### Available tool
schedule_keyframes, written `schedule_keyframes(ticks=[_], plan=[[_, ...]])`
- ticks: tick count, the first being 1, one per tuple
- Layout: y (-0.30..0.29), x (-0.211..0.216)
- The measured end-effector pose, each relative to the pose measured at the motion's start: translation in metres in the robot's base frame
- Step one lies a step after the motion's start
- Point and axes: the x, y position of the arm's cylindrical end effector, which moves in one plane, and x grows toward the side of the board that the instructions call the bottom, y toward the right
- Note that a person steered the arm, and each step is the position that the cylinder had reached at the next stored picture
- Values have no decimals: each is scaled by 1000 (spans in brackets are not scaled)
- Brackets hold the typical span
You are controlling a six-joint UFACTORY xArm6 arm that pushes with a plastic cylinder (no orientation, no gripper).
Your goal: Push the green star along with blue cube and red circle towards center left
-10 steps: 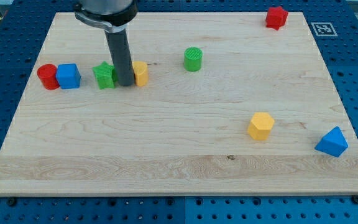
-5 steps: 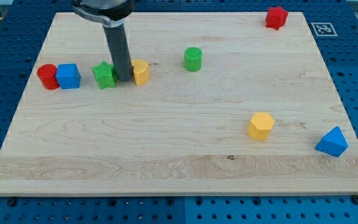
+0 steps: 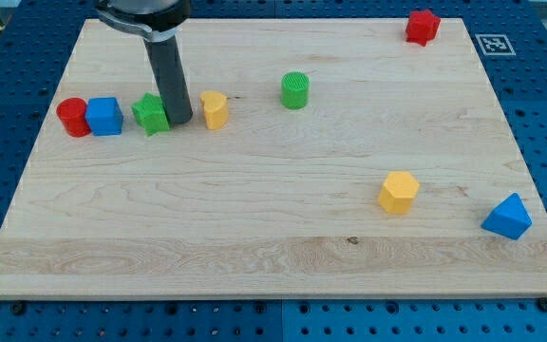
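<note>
The green star (image 3: 149, 114) lies at the view's left on the wooden board (image 3: 273, 247). My tip (image 3: 179, 123) touches the star's right side. The blue cube (image 3: 104, 116) sits a short gap to the star's left, and the red circle (image 3: 72, 116) touches the cube's left side. A yellow block (image 3: 215, 109) stands just right of my rod, apart from it.
A green cylinder (image 3: 294, 90) stands right of centre top. A red block (image 3: 423, 26) is at the top right corner. A yellow hexagon block (image 3: 398, 192) and a blue triangular block (image 3: 507, 217) lie at the lower right.
My tip has slid left, pushing the green star left toward the blue cube. The gap to the yellow block has widened. The other blocks have not moved.
</note>
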Motion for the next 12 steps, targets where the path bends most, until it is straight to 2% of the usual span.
schedule_keyframes(ticks=[10, 12], plan=[[-6, 5], [-23, 5]])
